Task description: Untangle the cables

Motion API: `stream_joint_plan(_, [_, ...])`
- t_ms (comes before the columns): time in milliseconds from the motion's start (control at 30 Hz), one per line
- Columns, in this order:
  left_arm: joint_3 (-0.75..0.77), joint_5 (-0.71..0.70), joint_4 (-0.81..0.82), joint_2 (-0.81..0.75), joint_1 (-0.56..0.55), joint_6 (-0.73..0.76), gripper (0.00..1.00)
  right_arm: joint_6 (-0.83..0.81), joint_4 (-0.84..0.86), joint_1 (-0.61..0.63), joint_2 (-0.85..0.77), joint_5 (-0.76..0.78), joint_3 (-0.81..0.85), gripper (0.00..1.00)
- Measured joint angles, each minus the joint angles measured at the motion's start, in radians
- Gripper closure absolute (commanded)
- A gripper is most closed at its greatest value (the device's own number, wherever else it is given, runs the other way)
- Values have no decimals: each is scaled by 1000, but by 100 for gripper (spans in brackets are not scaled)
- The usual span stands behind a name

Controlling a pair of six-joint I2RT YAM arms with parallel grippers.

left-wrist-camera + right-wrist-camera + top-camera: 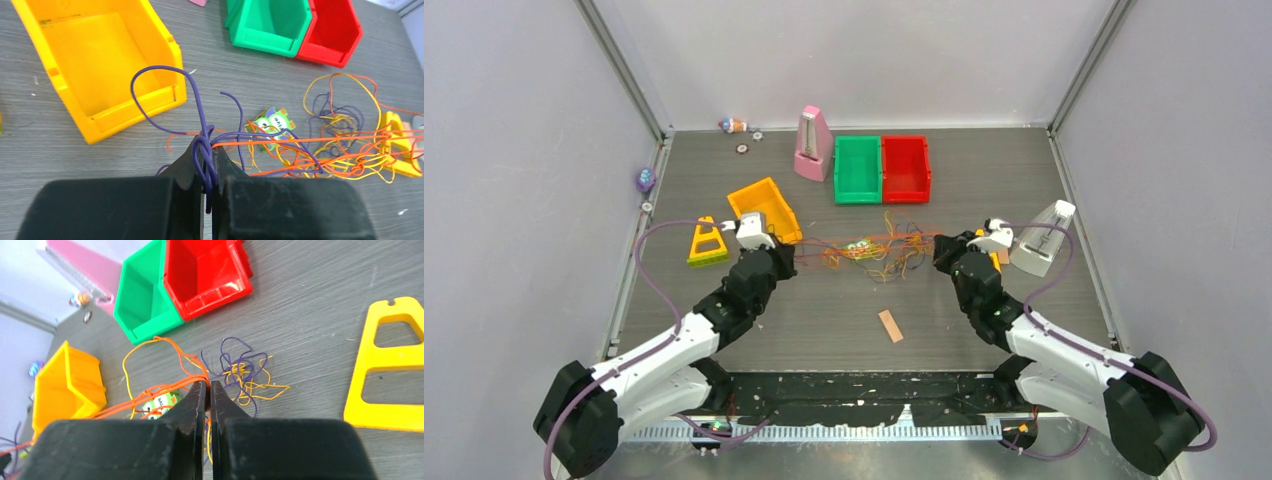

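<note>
The left claw (208, 167) pinches a purple cable (204, 145); the right claw (208, 390) pinches orange strands (150, 392). The knot (879, 250) lies on the bench (824, 320) between them, its strands running claw to claw.

Small objects (734, 125) upper left too tiny to identify, yellow frame (385, 416) cropped at right, cables (340, 155) vanishing inside left gripper (209, 147).

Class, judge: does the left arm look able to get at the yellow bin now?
Probably yes: the yellow bin sits just beside the left pincer, nothing between them, though that pincer is shut on a purple cable.
</note>
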Motion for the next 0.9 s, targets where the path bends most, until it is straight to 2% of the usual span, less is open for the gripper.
stream_joint_plan(133, [59,-22,-60,31,-17,-92,96,103,-83,8,-77,89,-1,95])
stream_joint_plan(300, [108,-297,-271,71,35,-193,86,138,-182,-47,-145,378,-28,95])
stream_joint_plan(433, [108,-362,-340,96,51,-166,85,103,-200,-60,-147,460,-42,95])
stream_joint_plan(600, [90,-306,-276,87,52,-40,82,13,-171,-64,-139,453,-42,95])
stream_joint_plan(633, [77,-289,-252,79,52,-18,78,-4,-162,-64,-139,444,-42,95])
stream_joint_plan(667, [62,-271,-229,67,52,3,68,-18,-155,-64,-139,436,-42,95])
stream_joint_plan(700, [45,-252,-209,53,51,21,51,-36,-146,-64,-139,419,-42,95])
stream_joint_plan(767, [16,-215,-173,26,51,63,30,-85,-116,-64,-139,359,-43,95])
stream_joint_plan(800, [2,-193,-150,12,52,77,23,-111,-98,-64,-139,329,-43,95])
stream_joint_plan(900, [-30,-136,-87,-18,52,109,14,-208,-15,-66,-136,158,-50,95])
